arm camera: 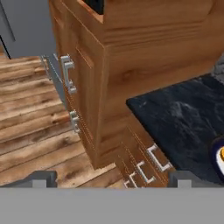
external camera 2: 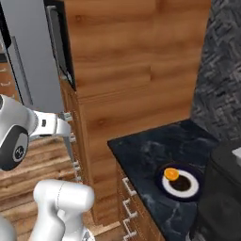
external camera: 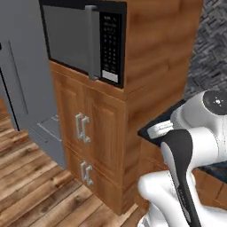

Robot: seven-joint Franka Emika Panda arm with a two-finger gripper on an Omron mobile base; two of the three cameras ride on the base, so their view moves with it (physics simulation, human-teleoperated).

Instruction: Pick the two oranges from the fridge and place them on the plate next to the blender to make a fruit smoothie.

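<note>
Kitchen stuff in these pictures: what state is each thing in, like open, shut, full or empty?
Fridge: door open.
Microwave: door shut.
Cupboard doors: shut.
Plate: on the counter, one orange on it.
Tool: open, holding nothing.

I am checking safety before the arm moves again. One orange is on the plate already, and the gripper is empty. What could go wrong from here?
1. The orange lies near the rim of the plate, not at its centre; setting a second one beside it could roll it off.
2. The blender stands close beside the plate, so a lowering arm might hit it.
3. The open gripper hangs near the wooden cabinet corner; a wide swing toward the fridge may clip it.
</note>
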